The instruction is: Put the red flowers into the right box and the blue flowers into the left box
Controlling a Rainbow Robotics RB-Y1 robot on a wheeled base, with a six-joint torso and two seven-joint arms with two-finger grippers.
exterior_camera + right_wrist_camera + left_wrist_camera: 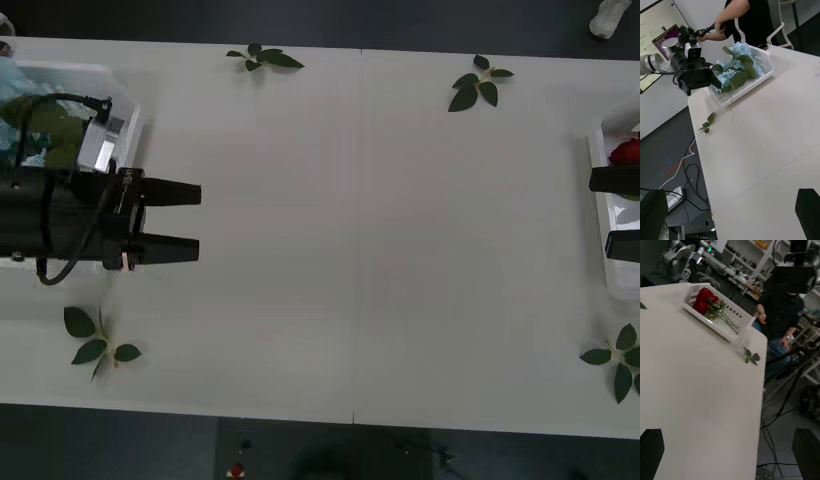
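**Sorting appears complete: both boxes filled, both hands empty**

Item 1. Pale-blue fluffy artificial hydrangea clusters with large green leaves [733, 69]: lodged in the white slotted-wall plastic basket [763, 62], found at about ten o'clock in the front view, at the counter's left end.

Item 2. Red artificial roses on thin green stems [704, 302]: lying in the white plastic bin [730, 335], found at three o'clock in the front view.

Item 3. White counter [380, 250]: only loose green leaf sprigs [97, 340] are seen on its surface. No task flower is seen outside a box, so nothing is judged left to sort.

Item 4. Left hand [180, 220]: black fingers spread wide, nothing held, pointing toward centre from nine o'clock.

Item 5. Right hand [615, 212]: at the three o'clock edge over the bin; fingers apart, nothing held.

Not made out: the bin is cut off by the front view's edge; part of the basket is covered by the left arm; exact counts of blooms cannot be told, since the heads overlap.
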